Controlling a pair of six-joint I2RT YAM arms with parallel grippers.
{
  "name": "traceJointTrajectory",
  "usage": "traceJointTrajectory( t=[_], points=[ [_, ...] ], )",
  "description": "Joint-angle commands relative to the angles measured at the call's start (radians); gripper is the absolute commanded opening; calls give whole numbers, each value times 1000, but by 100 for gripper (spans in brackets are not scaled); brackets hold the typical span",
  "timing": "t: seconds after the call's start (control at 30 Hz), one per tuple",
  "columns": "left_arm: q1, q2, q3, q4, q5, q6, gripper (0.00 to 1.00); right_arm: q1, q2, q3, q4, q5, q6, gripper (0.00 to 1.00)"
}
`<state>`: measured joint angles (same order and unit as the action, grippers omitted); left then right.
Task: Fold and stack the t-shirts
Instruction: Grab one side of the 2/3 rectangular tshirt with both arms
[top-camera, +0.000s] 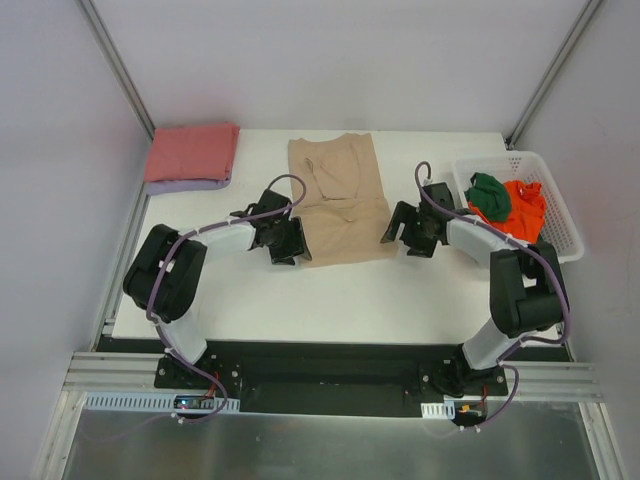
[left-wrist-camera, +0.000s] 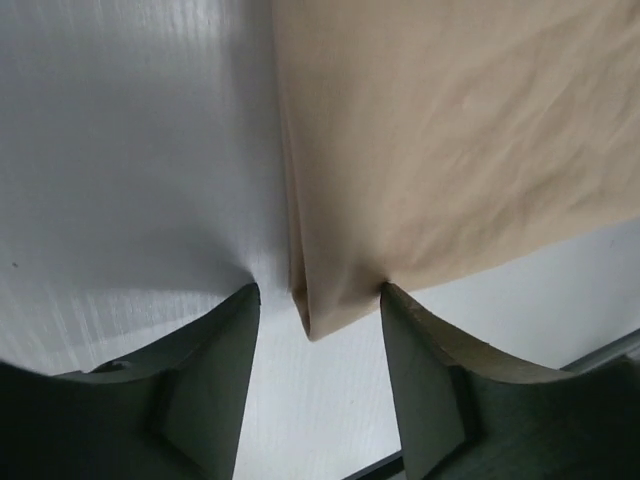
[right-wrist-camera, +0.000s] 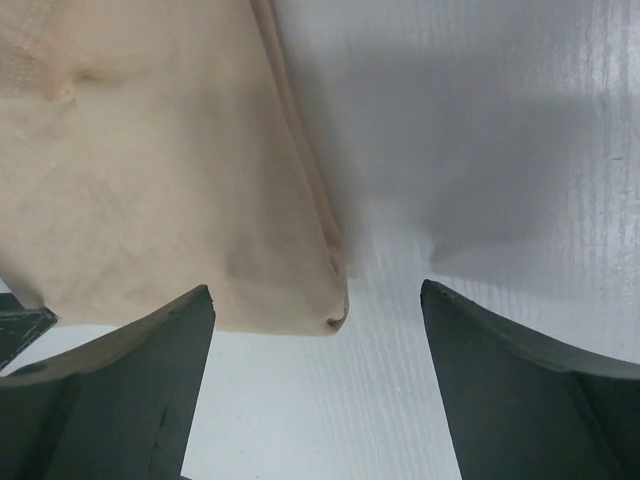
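A tan t-shirt (top-camera: 340, 200) lies folded into a broad rectangle in the middle of the white table. My left gripper (top-camera: 290, 243) is open at its near left corner, which lies between the fingers in the left wrist view (left-wrist-camera: 310, 310). My right gripper (top-camera: 398, 228) is open at its near right corner, seen in the right wrist view (right-wrist-camera: 325, 300). A folded salmon pink t-shirt (top-camera: 192, 152) lies on a lavender one (top-camera: 185, 185) at the far left. An orange t-shirt (top-camera: 525, 205) and a dark green t-shirt (top-camera: 490, 195) lie crumpled in the basket.
The white lattice basket (top-camera: 560, 215) stands at the table's right edge, close behind my right arm. Grey walls and metal posts enclose the table on three sides. A black rail runs along the near edge.
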<state>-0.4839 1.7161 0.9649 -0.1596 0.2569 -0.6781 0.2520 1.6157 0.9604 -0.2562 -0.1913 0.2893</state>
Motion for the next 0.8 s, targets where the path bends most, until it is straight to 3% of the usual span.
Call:
traceJointTrajectory(
  t=[0.0, 0.17, 0.27, 0.47, 0.63, 0.77],
  points=[
    [-12, 54, 37, 2, -27, -12, 47, -10, 41, 8, 21, 23, 42, 84],
    [-18, 83, 44, 2, -34, -18, 22, -10, 81, 6, 46, 46, 56, 67],
    [-18, 88, 34, 0, -36, -20, 0, -10, 104, 5, 63, 30, 62, 45],
    [-21, 79, 8, 0, -24, -14, 0, -10, 66, -63, 118, -57, 85, 1],
    [-58, -86, -80, -4, 24, 12, 0, -8, -114, -221, 164, -124, 85, 0],
    [-113, -350, -187, -41, -13, 18, 0, 4, -334, -294, 20, -194, 50, 0]
  ],
)
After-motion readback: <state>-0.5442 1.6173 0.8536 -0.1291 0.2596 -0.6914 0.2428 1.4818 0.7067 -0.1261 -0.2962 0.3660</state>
